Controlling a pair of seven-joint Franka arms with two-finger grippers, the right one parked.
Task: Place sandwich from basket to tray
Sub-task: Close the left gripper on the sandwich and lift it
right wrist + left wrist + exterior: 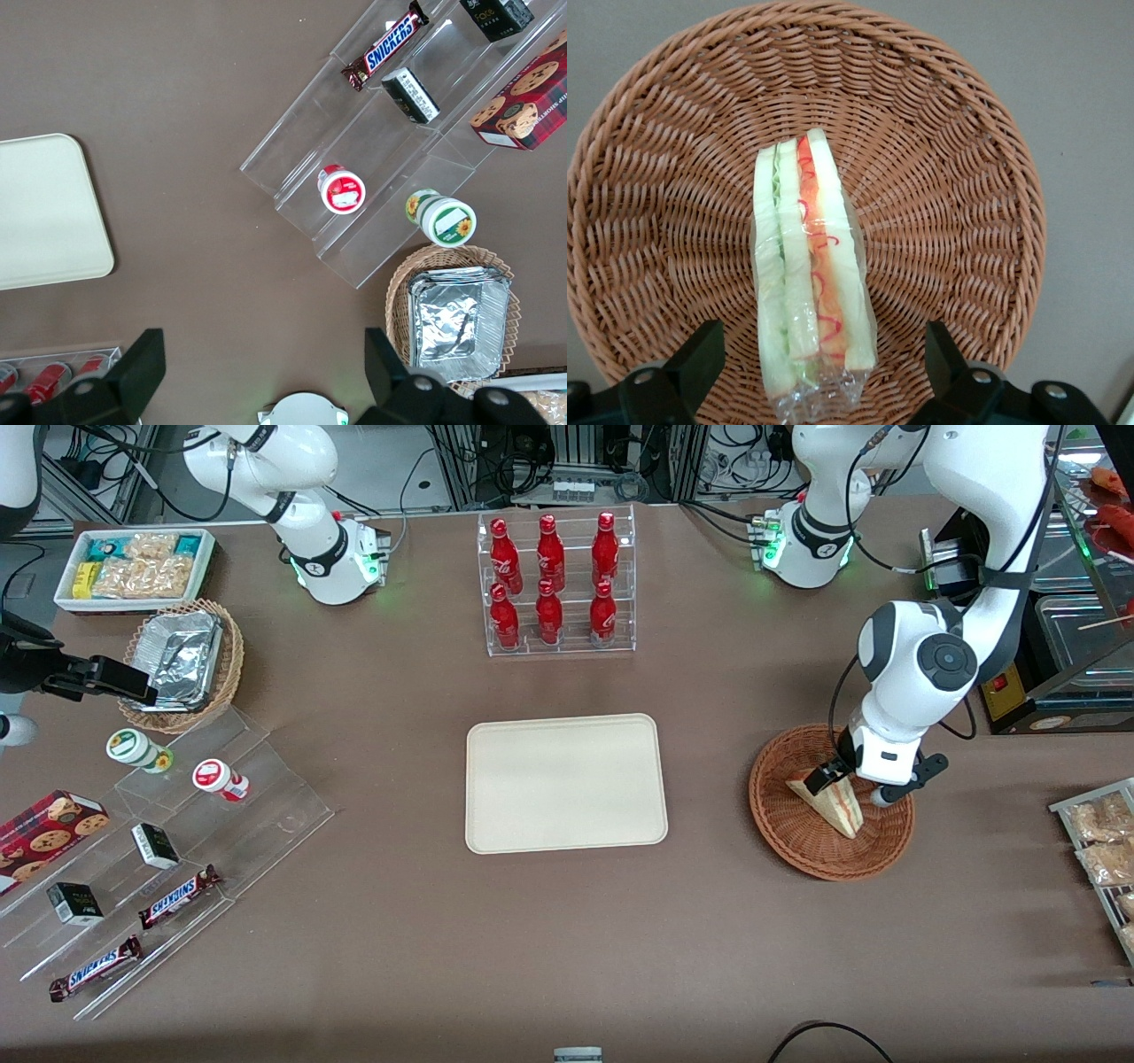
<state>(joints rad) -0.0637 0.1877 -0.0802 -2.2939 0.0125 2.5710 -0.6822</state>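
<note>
The sandwich [808, 274] lies in the basket [957, 159] with its layered cut edge turned up, wrapped in clear film. My gripper [819, 354] hangs just above it with fingers [700, 354] spread wide, one on each bread face, not yet touching, so closing should pinch the wedge across its flat sides. The tray [565, 782] waits near, toward the parked arm.

Robotics lab with a mock snack-shop table: arm bases [337, 558] bolted on, cable racks [576, 460] at the table's edge, cola bottles [554, 580] and Snickers bars [177, 897] on acrylic display stands.

The rig line asks for the gripper [855, 779]: over the basket [797, 824], fingers spread either side of the sandwich [833, 802].
</note>
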